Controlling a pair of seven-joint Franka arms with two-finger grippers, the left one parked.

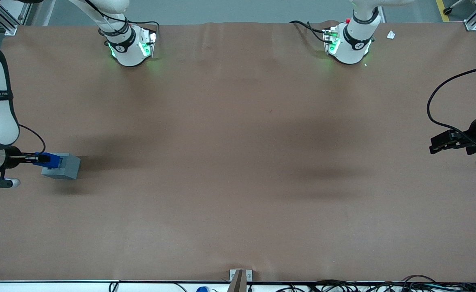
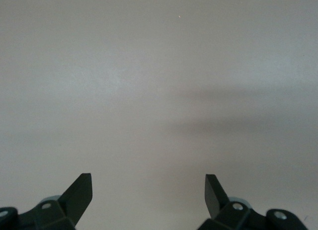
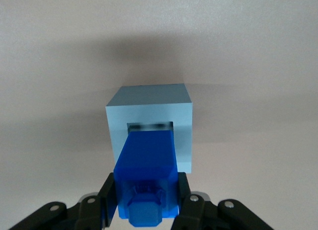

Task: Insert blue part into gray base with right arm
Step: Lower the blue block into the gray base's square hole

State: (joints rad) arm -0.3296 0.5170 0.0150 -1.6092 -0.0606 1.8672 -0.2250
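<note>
The gripper (image 3: 146,200) has its fingers clamped on the blue part's (image 3: 148,160) sides, right above the gray base (image 3: 149,128), so the part's lower end lines up with the base's socket, looks partly in.

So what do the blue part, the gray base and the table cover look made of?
Blue part, held in the gripper: probably plastic, with uniform saturated colour, crisp edges and a slight sheen. Gray base: matte plastic by its look, flat even gray with sharp corners. Table cover: brown, matte, faintly creased, so likely cloth or paper sheet.
</note>
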